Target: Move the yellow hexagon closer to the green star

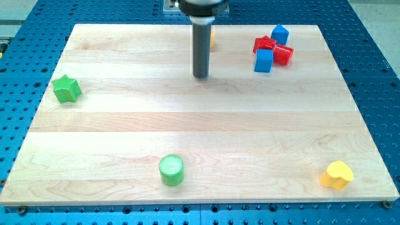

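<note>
The green star (pixel 67 88) lies near the board's left edge. A yellow block (pixel 213 39) shows as a sliver just right of my rod near the view's top; the rod hides most of it, so I cannot make out its shape. My tip (pixel 200 76) rests on the board a little below that yellow block and far to the right of the green star.
A green cylinder (pixel 171 170) stands near the bottom edge. A yellow heart-like block (pixel 337 174) sits at the bottom right corner. At the top right, a blue cube, a blue triangular block and two red blocks (pixel 265 44) (pixel 283 54) cluster together.
</note>
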Robot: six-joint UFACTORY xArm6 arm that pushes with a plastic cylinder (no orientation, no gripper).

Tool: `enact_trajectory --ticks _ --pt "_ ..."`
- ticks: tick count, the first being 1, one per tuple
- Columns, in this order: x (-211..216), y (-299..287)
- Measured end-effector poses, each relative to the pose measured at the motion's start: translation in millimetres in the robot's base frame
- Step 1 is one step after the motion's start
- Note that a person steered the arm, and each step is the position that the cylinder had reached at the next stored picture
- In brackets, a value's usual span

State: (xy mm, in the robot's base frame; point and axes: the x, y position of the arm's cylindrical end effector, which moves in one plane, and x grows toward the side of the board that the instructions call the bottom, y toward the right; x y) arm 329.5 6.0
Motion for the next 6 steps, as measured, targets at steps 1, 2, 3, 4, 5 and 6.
enact_trajectory --ticks 1,2,3,4,5,6 --pt "-57.9 39.2" --pt "-91.8 41.5" --pt "-88.8 -63.5" --pt "-108.0 -89.8" --pt "-99.6 -137.3" --pt "-22.1 -191.1"
